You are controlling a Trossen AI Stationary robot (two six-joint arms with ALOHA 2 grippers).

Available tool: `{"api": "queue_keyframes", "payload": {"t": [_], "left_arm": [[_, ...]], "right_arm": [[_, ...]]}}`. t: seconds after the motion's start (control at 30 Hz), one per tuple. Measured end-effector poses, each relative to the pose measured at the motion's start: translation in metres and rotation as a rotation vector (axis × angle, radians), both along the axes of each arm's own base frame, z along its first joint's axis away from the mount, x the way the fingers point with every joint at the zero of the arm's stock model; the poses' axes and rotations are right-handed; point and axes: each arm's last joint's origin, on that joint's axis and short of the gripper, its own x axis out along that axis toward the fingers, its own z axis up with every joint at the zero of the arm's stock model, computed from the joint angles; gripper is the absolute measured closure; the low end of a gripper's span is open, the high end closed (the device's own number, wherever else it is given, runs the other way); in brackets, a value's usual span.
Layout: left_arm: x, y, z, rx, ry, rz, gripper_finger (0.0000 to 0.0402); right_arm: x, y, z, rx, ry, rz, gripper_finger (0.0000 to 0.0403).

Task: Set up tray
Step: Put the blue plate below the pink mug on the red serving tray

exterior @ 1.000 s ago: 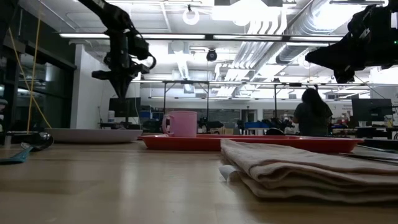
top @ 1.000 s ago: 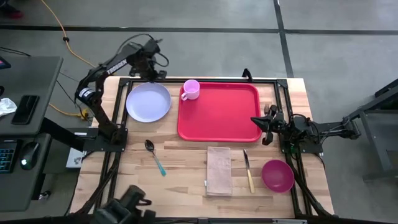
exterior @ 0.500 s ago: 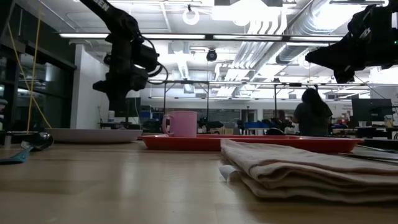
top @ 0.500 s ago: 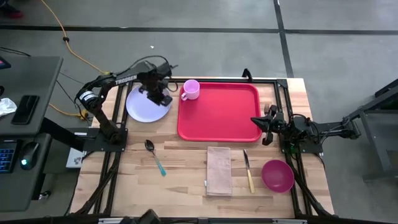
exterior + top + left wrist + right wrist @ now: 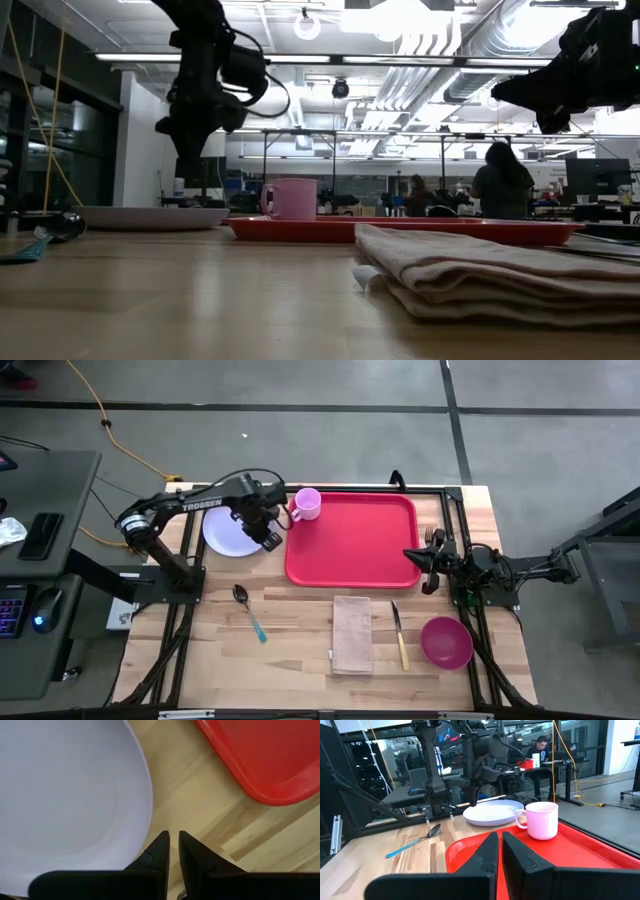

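The red tray lies flat on the table's far middle, and a pink mug stands on its far-left corner. A lavender plate rests on the wood left of the tray. My left gripper hangs slightly open above the plate's right rim, pointing down, clear of it. In its wrist view the left gripper is over the strip of wood between the plate and the tray. My right gripper waits shut above the tray's right edge.
Near the front edge lie a spoon with a blue handle, a folded tan napkin, a knife and a pink bowl. Bare wood shows between the tray and these. People stand in the room beyond.
My left gripper has swung from beyond the plate's far edge across the plate toward the near edge and the tray, sinking a little. It now hangs over the plate's right rim. Plate, mug and tray have stayed put.
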Motion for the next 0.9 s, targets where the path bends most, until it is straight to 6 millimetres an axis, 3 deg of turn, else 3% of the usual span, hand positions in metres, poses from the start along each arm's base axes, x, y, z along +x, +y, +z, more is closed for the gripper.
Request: {"api": "queue_keyframes", "payload": {"t": [0.23,0.9], "left_arm": [[0.006,-0.012,0.0,0.067,0.044,0.045,0.033],[0.007,-0.013,0.0,0.022,0.024,0.06,0.032]], "right_arm": [[0.0,0.0,0.0,0.0,0.0,0.002,0.0402],[0.0,0.0,0.0,-0.001,0.0,0.013,0.0402]]}}
